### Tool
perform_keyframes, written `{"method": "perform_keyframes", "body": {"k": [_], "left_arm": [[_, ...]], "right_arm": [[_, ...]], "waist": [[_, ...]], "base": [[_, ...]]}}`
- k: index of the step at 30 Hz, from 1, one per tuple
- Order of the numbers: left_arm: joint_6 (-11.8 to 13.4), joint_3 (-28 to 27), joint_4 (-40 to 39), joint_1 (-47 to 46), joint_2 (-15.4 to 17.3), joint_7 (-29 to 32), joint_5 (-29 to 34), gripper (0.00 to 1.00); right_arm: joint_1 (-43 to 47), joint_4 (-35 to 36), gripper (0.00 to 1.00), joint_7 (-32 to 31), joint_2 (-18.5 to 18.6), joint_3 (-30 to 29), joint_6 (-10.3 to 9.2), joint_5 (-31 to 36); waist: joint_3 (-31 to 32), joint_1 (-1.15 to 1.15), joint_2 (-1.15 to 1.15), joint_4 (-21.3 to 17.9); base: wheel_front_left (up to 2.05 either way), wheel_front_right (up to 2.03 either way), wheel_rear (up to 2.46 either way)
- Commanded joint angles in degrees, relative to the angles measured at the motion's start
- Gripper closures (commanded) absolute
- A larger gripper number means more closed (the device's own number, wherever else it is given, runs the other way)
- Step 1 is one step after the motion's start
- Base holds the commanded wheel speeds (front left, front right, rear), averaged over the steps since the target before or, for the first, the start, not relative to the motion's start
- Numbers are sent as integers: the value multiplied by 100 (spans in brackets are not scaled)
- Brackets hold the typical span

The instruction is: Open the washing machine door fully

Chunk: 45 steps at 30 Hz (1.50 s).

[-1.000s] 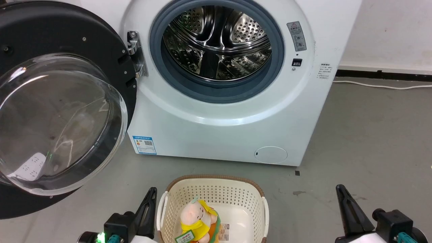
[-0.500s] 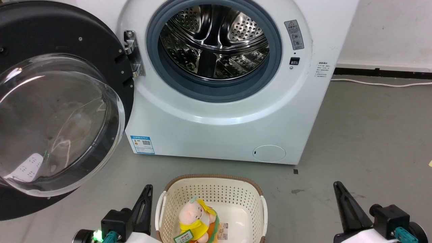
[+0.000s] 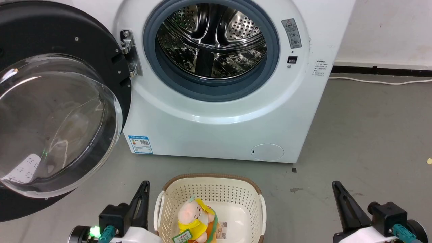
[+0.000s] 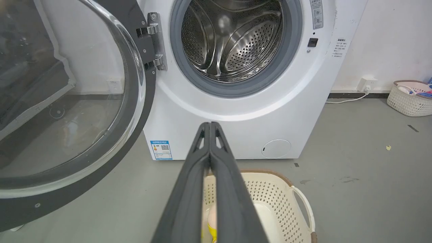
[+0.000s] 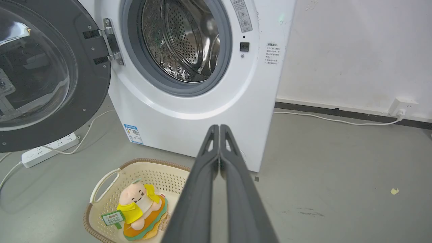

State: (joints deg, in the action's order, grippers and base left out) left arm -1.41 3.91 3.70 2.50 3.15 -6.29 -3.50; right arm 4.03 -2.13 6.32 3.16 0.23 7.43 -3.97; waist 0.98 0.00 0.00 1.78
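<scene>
The washing machine door point(image 3: 60, 111) hangs swung wide at nine o'clock of the drum mouth point(image 3: 211, 44), its left edge cut off by the frame. My left jaws and right jaws are pressed together, empty, above the grey floor point(image 3: 364, 135), white wall point(image 3: 388, 27) at one o'clock.

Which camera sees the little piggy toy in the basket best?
The right wrist view: the plush toy lies whole and unblocked in the basket. The head view cuts off its bottom at the picture's edge. In the left wrist view the left gripper, shut, hides nearly all of it.
</scene>
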Motion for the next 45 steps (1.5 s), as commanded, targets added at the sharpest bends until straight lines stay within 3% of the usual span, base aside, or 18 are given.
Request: {"method": "perform_keyframes", "body": {"k": [1,45], "left_arm": [[30,-37,-51,-70,4,31,54,100],[130,-355,-337,-231,-24,568,320,100]], "right_arm": [[-134,40,100,-30,-17,-11,3,61],[-376,195,100,-571,-27,-21,5,363]], "waist": [[-2,0,0,-5],[-88,0,0,-161]], "base": [[0,0,0],[0,0,0]]}}
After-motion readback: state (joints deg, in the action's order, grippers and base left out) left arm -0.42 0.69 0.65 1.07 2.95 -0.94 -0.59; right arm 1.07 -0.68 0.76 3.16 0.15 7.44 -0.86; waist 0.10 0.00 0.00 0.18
